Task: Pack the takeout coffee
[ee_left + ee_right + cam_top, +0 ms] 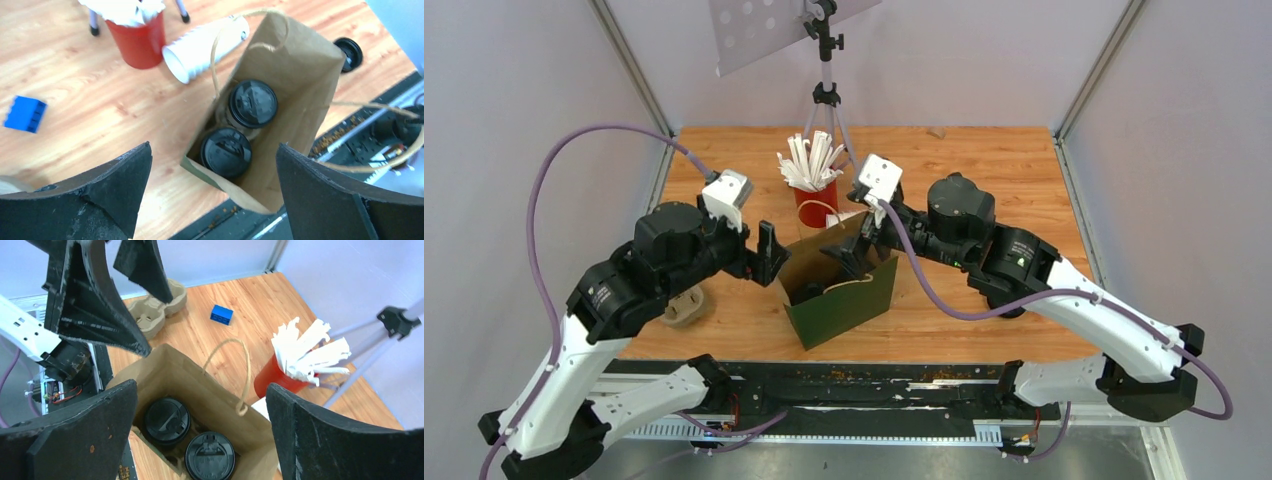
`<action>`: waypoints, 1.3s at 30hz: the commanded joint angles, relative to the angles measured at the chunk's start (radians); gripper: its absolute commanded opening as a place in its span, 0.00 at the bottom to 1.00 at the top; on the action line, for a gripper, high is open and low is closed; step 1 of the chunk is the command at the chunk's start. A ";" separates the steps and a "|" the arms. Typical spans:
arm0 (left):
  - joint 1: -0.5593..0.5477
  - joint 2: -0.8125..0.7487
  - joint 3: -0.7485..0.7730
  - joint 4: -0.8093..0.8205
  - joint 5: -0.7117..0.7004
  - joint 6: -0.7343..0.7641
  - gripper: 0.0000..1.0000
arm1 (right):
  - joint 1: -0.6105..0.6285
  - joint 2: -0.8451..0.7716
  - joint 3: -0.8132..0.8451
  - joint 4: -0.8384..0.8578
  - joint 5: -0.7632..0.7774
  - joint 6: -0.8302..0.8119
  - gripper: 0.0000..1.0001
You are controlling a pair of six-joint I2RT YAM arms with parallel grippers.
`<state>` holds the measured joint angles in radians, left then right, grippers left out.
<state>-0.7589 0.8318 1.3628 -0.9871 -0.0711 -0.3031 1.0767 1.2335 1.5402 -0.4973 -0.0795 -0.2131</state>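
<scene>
Takeout coffee (252,103) stands at the bottom of the open paper bag (300,65): two cups capped with round black lids, side by side and touching or nearly so. Just off the left edge of the bag's mouth, the left gripper (214,145) has its black fingers (120,185) spread wide with nothing between them, and they touch neither the cups nor the paper. The right gripper (201,385) hangs over the opening from the other side, its fingers (310,435) just as far apart and holding nothing. The two grippers are near each other at the bag, and one twine handle (243,375) arches up between them.

Just behind the bag lies a stack of white cups (205,47) on its side, beside the red cup (140,40) full of white straws. A loose black lid (348,52) rests on the wooden table (984,160) close to the bag. Well off to the left are a blue block (25,114) and a cardboard cup carrier (686,308).
</scene>
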 commanded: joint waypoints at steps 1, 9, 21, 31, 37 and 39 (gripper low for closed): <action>-0.003 0.084 0.077 0.007 -0.124 0.090 1.00 | -0.004 -0.077 -0.055 0.047 0.134 0.088 1.00; 0.019 0.194 0.117 0.042 -0.356 0.035 1.00 | -0.004 -0.191 -0.143 0.034 0.223 0.188 1.00; 0.279 0.452 0.174 0.292 -0.132 -0.017 0.80 | -0.005 -0.300 -0.147 -0.093 0.271 0.270 0.99; 0.280 0.500 -0.045 0.646 -0.128 -0.087 0.59 | -0.005 -0.287 -0.098 -0.151 0.239 0.296 0.92; 0.280 0.531 -0.098 0.724 -0.144 -0.096 0.52 | -0.005 -0.291 -0.105 -0.161 0.234 0.347 0.90; 0.281 0.532 -0.129 0.776 -0.121 -0.097 0.51 | -0.005 -0.295 -0.109 -0.161 0.232 0.361 0.89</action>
<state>-0.4808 1.3594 1.2694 -0.3706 -0.2035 -0.3790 1.0763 0.9535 1.4025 -0.6613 0.1627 0.0925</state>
